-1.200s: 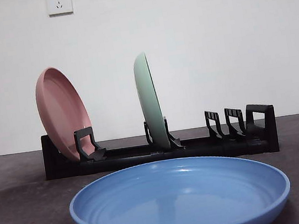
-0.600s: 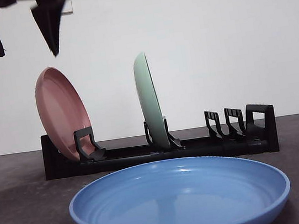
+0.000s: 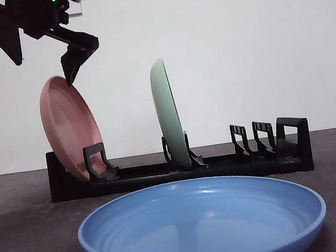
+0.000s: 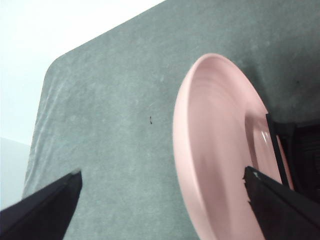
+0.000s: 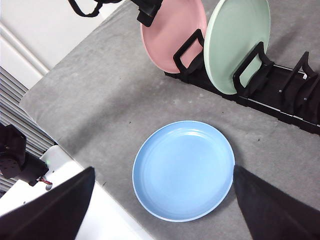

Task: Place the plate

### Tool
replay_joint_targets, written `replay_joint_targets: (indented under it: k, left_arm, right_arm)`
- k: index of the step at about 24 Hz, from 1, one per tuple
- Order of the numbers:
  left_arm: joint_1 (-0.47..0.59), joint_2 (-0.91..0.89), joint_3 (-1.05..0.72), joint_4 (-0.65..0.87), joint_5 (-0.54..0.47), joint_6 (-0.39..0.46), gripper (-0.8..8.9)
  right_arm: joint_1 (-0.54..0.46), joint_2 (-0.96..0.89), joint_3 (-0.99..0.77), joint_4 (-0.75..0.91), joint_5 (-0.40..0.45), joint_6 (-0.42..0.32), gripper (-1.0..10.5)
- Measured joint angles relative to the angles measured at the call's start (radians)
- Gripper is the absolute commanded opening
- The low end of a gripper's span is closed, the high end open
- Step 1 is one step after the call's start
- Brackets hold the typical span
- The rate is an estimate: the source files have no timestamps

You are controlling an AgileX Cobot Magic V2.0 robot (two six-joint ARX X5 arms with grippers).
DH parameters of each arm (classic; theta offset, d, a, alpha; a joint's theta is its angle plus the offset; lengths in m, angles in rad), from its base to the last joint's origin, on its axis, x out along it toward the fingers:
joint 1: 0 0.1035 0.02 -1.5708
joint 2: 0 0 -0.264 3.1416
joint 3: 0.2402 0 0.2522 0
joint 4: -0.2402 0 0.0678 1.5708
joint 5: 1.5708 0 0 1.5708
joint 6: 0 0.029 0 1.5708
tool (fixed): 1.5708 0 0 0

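The left gripper [image 3: 44, 71], jaws spread wide and empty, hovers just above the pink plate's [image 3: 69, 128] top rim; that plate leans in the black rack [image 3: 180, 168]. The step looks like the reach (no contact visible). Next it likely must descend and straddle the rim. The right gripper [image 5: 160, 200] waits open, high above the table.

My jaws look like matt black plastic. The blue plate [image 3: 201, 221] is smooth and shiny. The grey surface [image 5: 100, 105] looks soft, like rough cloth.
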Motion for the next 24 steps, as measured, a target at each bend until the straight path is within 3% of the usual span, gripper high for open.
replay_joint_targets:
  k: [8, 11, 17, 24]
  left_arm:
    - [0.000, 0.063, 0.000, 0.018, -0.021, 0.027, 4.73]
    - [0.000, 0.063, 0.000, 0.039, -0.024, 0.033, 3.69]
    - [0.000, 0.063, 0.001, 0.028, -0.025, 0.034, 2.96]
    - [0.003, 0.063, 0.001, 0.022, -0.024, 0.050, 0.91]
  right_arm:
    - [0.000, 0.000, 0.000, 0.001, 0.004, 0.000, 4.4]
    - [0.000, 0.000, 0.000, 0.002, 0.005, 0.000, 4.4]
    - [0.000, 0.000, 0.000, 0.002, 0.005, 0.000, 4.4]
    - [0.000, 0.000, 0.000, 0.002, 0.005, 0.000, 4.4]
